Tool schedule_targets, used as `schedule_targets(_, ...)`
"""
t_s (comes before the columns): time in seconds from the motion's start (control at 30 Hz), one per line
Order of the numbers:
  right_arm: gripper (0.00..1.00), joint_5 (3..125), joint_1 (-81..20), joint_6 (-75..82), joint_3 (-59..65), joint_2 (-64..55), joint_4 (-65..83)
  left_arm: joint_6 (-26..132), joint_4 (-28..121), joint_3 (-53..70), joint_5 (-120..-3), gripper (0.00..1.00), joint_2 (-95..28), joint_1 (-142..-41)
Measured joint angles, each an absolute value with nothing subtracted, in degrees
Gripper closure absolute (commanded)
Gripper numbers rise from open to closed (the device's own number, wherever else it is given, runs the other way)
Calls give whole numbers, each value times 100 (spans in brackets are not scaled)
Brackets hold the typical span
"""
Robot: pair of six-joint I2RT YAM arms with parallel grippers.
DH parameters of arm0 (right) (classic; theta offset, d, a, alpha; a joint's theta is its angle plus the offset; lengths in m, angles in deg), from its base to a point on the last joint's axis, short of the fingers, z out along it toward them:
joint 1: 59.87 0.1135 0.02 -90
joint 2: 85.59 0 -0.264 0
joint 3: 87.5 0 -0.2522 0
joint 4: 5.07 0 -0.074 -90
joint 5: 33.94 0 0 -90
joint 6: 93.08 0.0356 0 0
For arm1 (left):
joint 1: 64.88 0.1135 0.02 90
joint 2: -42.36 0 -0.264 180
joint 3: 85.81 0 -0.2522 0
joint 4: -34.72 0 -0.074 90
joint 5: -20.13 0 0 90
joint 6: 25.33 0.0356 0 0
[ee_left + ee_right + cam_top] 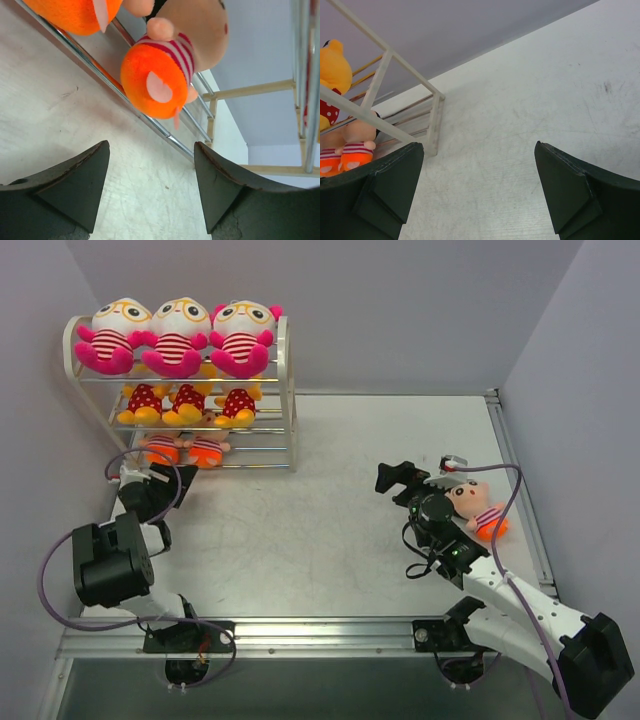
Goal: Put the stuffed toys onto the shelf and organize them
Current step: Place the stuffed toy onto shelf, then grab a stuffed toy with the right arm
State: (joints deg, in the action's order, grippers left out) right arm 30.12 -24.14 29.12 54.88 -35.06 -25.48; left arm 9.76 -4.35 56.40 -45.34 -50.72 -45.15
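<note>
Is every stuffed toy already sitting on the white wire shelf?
No, one peach-faced plush doll in orange pants lies on the grey table beside the right arm.

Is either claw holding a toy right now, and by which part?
Nothing is held. The left claw and right claw are open and empty; one peach-faced toy lies on the table.

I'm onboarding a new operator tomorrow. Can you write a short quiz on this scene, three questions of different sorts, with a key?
1. True or false: the top tier of the shelf holds three pink toys.
2. How many toys are not yet on the shelf? A one, B two, C three.
3. Fill in: the right gripper is ____ with nothing between its fingers.

Key:
1. True.
2. A: only the peach-faced toy, which lies on the table.
3. Open.
</note>
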Motion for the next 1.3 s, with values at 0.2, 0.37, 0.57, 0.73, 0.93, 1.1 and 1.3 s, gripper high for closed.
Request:
schedule_targets(0.2,1,3045,-2414,2873,5488,-3506,-2546,969,330,5878,-5048,16,-3485,-4498)
schedule_targets(0.37,0,3045,-2414,2877,5429,-3484,-2410,1299,1870,5841,-5502,12,-1673,-4482)
schedule_targets(0.57,0,2872,-2436,3013,4725,-3185,-1543,2178,4026,4855,-5904,8,-618,-4696)
schedule_targets(0.73,1,2490,-2591,3256,3950,-2942,-380,3199,5553,4035,-6379,7,-270,-5461)
schedule_targets(0.93,2,2223,-3186,3660,3528,-2923,892,4412,6554,3469,-6881,4,259,-6399)
schedule_targets(1.1,4,2407,-4478,3791,3364,-2636,1773,5107,6983,3432,-7268,3,735,-7164)
schedule_targets(1.3,5,2632,-5673,3763,3049,-2035,2450,5524,7184,3476,-7502,3,1129,-7776)
